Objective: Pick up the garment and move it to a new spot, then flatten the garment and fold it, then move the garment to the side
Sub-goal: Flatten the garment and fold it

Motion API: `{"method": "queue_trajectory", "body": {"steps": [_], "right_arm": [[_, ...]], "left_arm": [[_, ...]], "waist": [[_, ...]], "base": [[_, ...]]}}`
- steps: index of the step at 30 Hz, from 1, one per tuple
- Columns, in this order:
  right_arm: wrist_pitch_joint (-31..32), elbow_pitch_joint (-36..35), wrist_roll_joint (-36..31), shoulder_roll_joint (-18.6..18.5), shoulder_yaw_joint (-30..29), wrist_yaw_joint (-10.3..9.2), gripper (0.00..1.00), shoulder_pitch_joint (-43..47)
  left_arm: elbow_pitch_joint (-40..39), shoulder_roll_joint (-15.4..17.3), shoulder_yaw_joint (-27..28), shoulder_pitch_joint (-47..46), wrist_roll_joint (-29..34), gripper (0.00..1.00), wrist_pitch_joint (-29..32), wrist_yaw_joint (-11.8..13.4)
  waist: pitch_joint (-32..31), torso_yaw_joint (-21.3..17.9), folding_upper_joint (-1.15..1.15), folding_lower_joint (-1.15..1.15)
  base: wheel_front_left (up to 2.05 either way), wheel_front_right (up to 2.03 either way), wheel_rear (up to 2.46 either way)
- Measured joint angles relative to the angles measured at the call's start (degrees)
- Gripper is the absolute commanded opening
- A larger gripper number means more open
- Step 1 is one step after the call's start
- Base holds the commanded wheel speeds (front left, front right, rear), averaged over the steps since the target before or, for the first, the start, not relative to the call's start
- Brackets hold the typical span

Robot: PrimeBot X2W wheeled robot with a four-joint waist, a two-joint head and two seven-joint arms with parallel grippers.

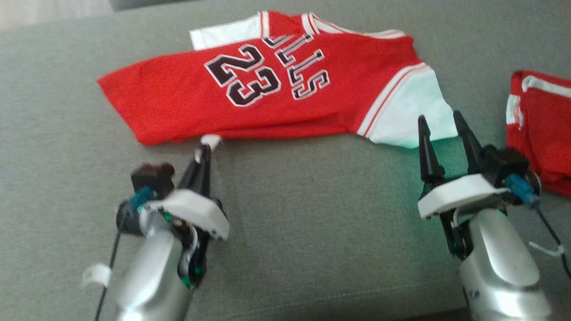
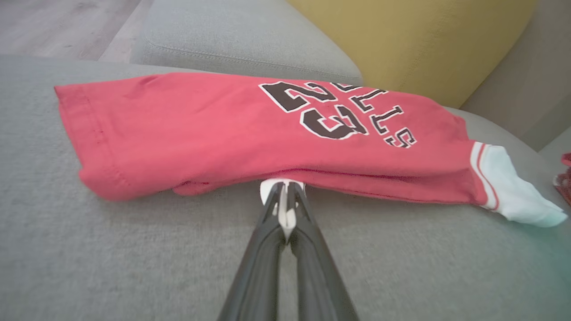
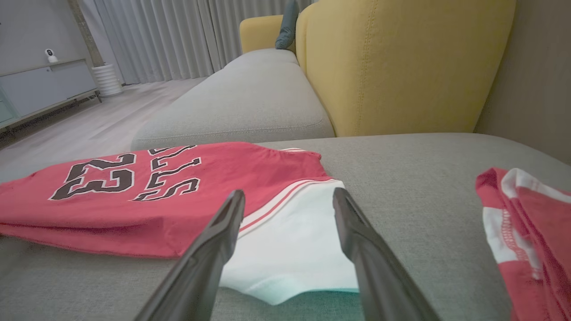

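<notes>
Grey sofa seat (image 1: 312, 214) stretches under both my arms, with a yellow backrest (image 3: 401, 62) behind it. The jersey (image 1: 267, 98) lies across the seat, doubled over lengthwise, number side up, its white sleeve (image 1: 415, 111) pointing toward my right.

My left claw (image 1: 206, 149) is closed at the jersey's near edge with a white scrap (image 2: 281, 189) between its tips; I cannot tell whether that scrap belongs to the garment. My right claw (image 1: 440, 117) is spread open and holds nothing, its fingers straddling the sleeve's near edge.

I am still flattening the jersey, and several things could spoil it:

- If the right claw closes on the top layer alone, lifting would peel the doubled cloth apart.
- If it dips too deep, it may pinch the soft upholstery along with the sleeve.
- If only one side pulls, the jersey would skew and wrinkle.
- A second red garment (image 1: 542, 129) lies just beside my right wrist, and a careless sideways sweep could drag it into the work.
</notes>
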Motion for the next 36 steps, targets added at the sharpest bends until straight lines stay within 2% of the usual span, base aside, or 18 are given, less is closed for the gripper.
{"method": "queue_trajectory", "body": {"steps": [9,14,17,18,19,20,26,36], "right_arm": [[0.0,2.13,1.16,0.02,0.13,0.0,1.0,5.51],[0.0,2.2,1.25,0.04,0.42,0.0,1.0,5.52],[0.0,2.02,1.26,0.08,0.98,0.0,1.0,5.51],[0.0,1.99,1.36,0.1,1.11,0.0,1.0,5.51],[0.0,1.98,1.49,0.12,1.21,0.0,1.0,5.5],[0.0,1.98,1.56,0.13,1.22,0.0,1.0,5.5],[0.0,1.05,1.54,0.15,1.0,0.0,1.0,5.2],[0.0,0.18,0.94,0.18,0.55,0.0,1.0,2.83]], "left_arm": [[-7.73,0.13,-2.41,10.34,3.5,0.0,0.01,0.84],[-6.16,0.15,-3.39,12.86,4.11,0.0,0.01,1.78],[-3.71,0.3,-3.36,14.05,5.16,0.0,0.01,2.6],[-3.5,0.32,-3.32,14.18,4.58,0.26,0.01,2.63],[-3.39,0.32,-3.27,14.13,4.33,0.77,0.01,2.65],[-3.49,0.29,-3.08,14.04,3.87,1.0,0.01,2.72],[-5.59,0.31,0.45,13.51,1.99,1.0,0.01,4.6],[-1.71,0.15,5.56,7.74,1.51,1.0,0.01,4.63]], "waist": [[-7.42,5.49,0.0,0.0],[-9.62,8.5,0.0,0.0],[-9.64,8.8,0.0,0.0],[-9.4,8.62,0.0,0.0],[-9.16,8.36,0.0,0.0],[-8.93,8.08,0.0,0.0],[-7.24,6.25,0.0,0.0],[-3.08,3.21,0.0,0.0]], "base": [[0.0,0.0,0.0],[0.0,0.0,0.0],[0.0,0.0,0.0],[0.0,0.0,0.0],[0.0,0.0,0.0],[0.0,0.0,0.0],[0.0,0.0,0.0],[0.0,0.0,0.0]]}}
